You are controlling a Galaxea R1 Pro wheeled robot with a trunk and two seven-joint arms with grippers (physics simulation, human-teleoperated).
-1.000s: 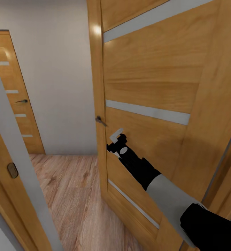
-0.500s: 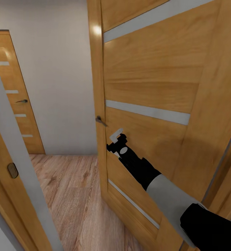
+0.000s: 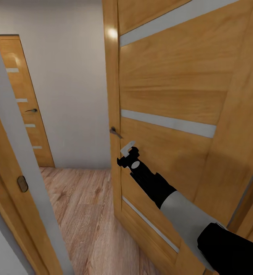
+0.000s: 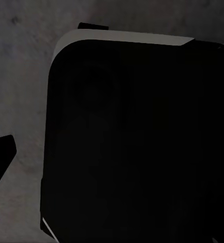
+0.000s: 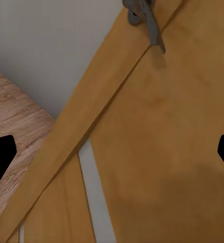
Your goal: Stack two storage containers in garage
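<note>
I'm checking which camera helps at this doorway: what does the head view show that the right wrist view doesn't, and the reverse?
Head view alone: the robot's black-and-grey right arm with its right gripper just below the handle, a second closed wooden door across the hall, and the grey door-frame edge at the near left.

Right wrist view alone: the dark tips of the gripper's fingers spread wide at the picture's edges.

Both: the honey-coloured wooden door with pale grey stripes, its dark metal lever handle, the white wall, and the light wood-plank floor.

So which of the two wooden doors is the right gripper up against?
The near open door, right beside the right gripper, just below its dark lever handle. The other door stands shut across the hallway.
</note>
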